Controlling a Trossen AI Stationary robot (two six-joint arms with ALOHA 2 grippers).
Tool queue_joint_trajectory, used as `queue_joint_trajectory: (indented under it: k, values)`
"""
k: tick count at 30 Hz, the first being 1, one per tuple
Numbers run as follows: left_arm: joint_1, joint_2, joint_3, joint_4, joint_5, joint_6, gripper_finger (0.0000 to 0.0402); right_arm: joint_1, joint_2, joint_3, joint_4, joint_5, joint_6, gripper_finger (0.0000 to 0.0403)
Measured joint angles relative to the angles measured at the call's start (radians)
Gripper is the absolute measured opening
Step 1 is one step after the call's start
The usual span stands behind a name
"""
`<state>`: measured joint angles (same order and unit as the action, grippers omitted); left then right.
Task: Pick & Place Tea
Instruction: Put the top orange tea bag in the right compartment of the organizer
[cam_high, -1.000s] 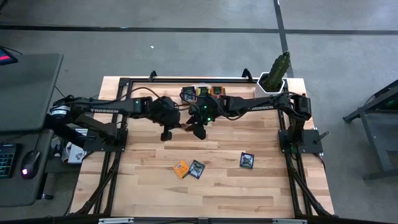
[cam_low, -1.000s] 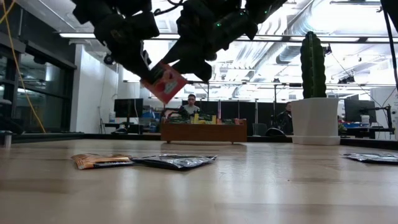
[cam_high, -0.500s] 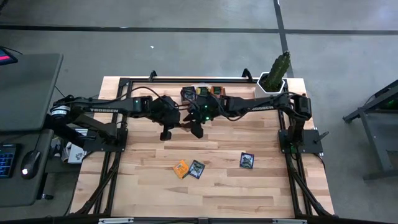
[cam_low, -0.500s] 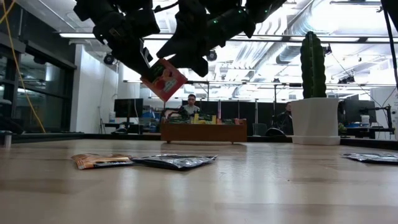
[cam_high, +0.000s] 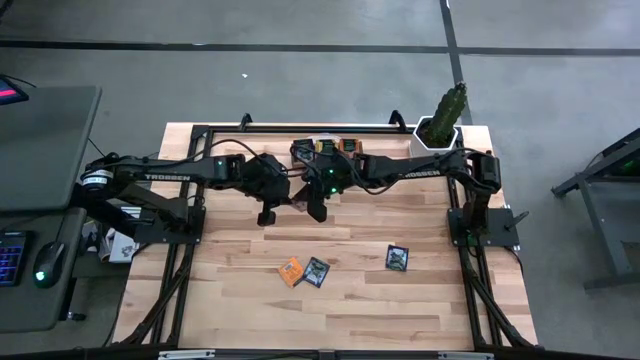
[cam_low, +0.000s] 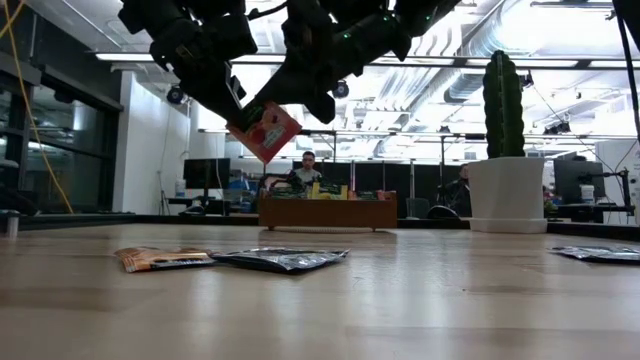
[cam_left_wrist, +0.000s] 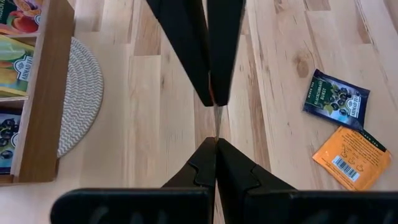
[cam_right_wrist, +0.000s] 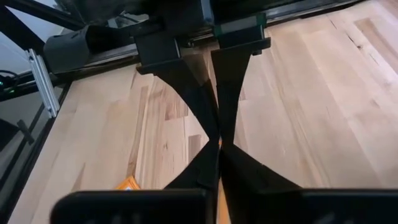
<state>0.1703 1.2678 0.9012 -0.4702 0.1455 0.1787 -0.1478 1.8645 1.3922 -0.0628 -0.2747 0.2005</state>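
While both pincers, left (cam_low: 232, 98) and right (cam_low: 300, 95), are clenched on one red tea sachet (cam_low: 264, 130) held above the desk (cam_high: 360, 300), some sachets sit in the tray (cam_low: 327, 213) and three lie loose, so I judge much remains.

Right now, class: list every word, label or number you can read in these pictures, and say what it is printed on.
"TROSSEN": on the left arm.
Dark blue sachet: curved label, too blurred to read.
Orange sachet: a barcode, digits too small.
Sachets in the wooden tray: badge print too small.
Red sachet: no readable text.
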Motion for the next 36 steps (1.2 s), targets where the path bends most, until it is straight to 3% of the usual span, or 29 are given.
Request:
queue_joint_trajectory:
  k: [14,17,22,27,32,36]
  values:
    - [0.000,0.000,0.000,0.002,-0.085,0.002,0.0008,0.015,0.000,0.000,0.003,0.073,-0.001,0.0001]
    - [0.000,0.000,0.000,-0.001,-0.099,0.002,0.0036,0.018,0.000,0.000,-0.018,0.099,0.000,0.0001]
    - [0.000,-0.010,0.000,-0.032,-0.107,0.009,0.0121,0.018,0.000,0.001,-0.072,0.123,0.001,0.0001]
    - [0.000,-0.066,0.000,-0.138,-0.244,-0.006,0.0200,0.008,-0.002,0.001,-0.180,0.135,0.005,0.0000]
    - [0.000,-0.162,-0.001,-0.196,-0.375,-0.029,0.0228,-0.039,-0.038,0.001,-0.283,0.138,-0.024,0.0000]
    - [0.000,-0.228,-0.052,-0.170,-0.390,-0.053,0.0227,-0.098,-0.092,0.001,-0.310,0.137,-0.049,0.0000]
